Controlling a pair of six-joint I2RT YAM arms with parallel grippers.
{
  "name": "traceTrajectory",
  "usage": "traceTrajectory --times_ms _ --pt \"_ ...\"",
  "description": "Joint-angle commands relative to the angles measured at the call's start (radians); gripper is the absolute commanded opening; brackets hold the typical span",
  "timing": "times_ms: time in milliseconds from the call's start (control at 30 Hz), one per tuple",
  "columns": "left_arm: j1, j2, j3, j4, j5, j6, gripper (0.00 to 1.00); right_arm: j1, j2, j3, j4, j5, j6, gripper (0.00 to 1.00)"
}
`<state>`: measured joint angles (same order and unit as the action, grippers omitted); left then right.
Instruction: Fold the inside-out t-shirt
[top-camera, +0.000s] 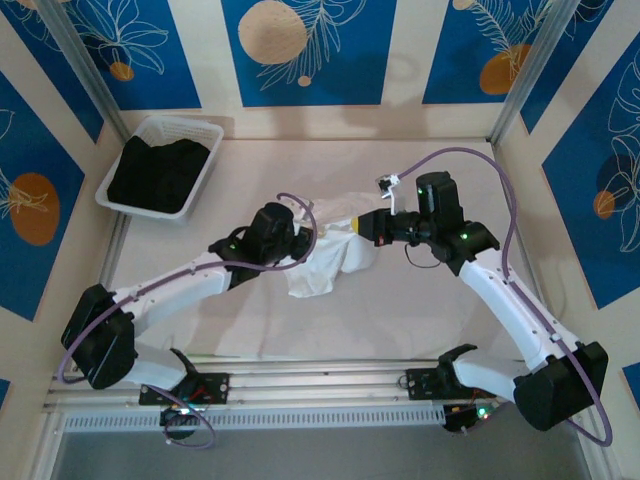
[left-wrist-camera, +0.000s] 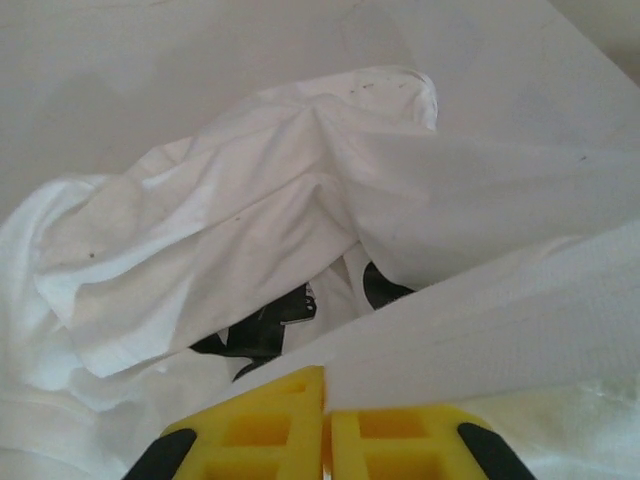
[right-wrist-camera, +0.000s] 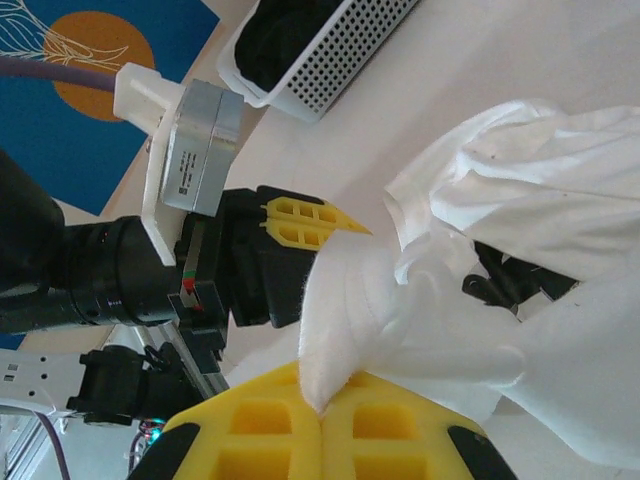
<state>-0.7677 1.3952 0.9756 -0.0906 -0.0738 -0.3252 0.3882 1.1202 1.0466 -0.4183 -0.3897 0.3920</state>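
The t-shirt (top-camera: 325, 262) is lying bunched up in the middle of the table (top-camera: 420, 310), with both arms meeting over its upper part. At the far left, the basket (top-camera: 208, 165) is holding a black garment (top-camera: 158, 172) and is standing well apart from the work.

The left gripper (top-camera: 300, 233) is pinching a fold of the white cloth; in its wrist view the yellow fingers (left-wrist-camera: 270, 430) are pressing together with the fabric running out between them. Just beside it, the right gripper (top-camera: 352, 226) is doing the same, its fingers (right-wrist-camera: 260, 430) squeezing a thick gathered edge. I cannot tell if each one is gripping a single layer or several, because the cloth is crumpled there.

I am judging that the step is opening out the heap so it can be laid flat. To do it well, the two grippers should be moving apart slowly and evenly, well above the table, so that the thin cotton is stretching without slipping out. If one grip is holding two layers, the shirt will probably be staying twisted.
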Motion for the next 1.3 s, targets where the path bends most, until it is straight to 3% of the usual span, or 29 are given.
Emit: traceTrajectory --times_ms 0,100,300,500,633,800,867,967,1067,1167,1267 --pt "0.021 -0.024 -0.004 -0.033 0.088 0.028 0.01 -0.006 -0.033 -0.012 0.021 -0.036 -0.025 0.00" --pt "0.034 -0.050 -0.007 -0.043 0.166 0.056 0.00 -0.008 -0.037 -0.001 -0.004 0.011 -0.039 0.00" --pt "0.054 -0.224 -0.116 0.110 0.550 0.006 0.00 0.022 -0.009 0.036 -0.129 0.348 -0.101 0.00" --pt "0.055 -0.301 -0.187 0.240 0.768 -0.120 0.00 0.063 0.027 0.020 -0.110 0.365 -0.133 0.00" --pt "0.054 -0.290 -0.166 0.125 0.742 -0.094 0.00 0.071 0.046 0.027 -0.131 0.358 -0.145 0.00" --pt "-0.011 -0.207 -0.051 -0.254 0.462 0.101 0.00 0.068 0.030 0.046 -0.200 0.457 -0.155 0.00" --pt "-0.036 -0.162 -0.032 -0.279 0.472 0.128 0.00 0.067 0.025 0.043 -0.207 0.457 -0.154 0.00" --pt "-0.046 -0.143 -0.058 -0.175 0.593 0.086 0.00 0.067 0.041 0.044 -0.248 0.513 -0.152 0.00" --pt "-0.019 -0.181 -0.104 -0.038 0.628 -0.021 0.00 0.072 0.057 0.042 -0.301 0.635 -0.153 0.00" --pt "0.056 -0.248 -0.180 0.155 0.650 -0.219 0.00 0.080 0.044 0.021 -0.296 0.666 -0.154 0.00" --pt "0.112 -0.281 -0.257 0.375 0.682 -0.446 0.00 0.109 0.034 -0.005 -0.246 0.602 -0.179 0.00"
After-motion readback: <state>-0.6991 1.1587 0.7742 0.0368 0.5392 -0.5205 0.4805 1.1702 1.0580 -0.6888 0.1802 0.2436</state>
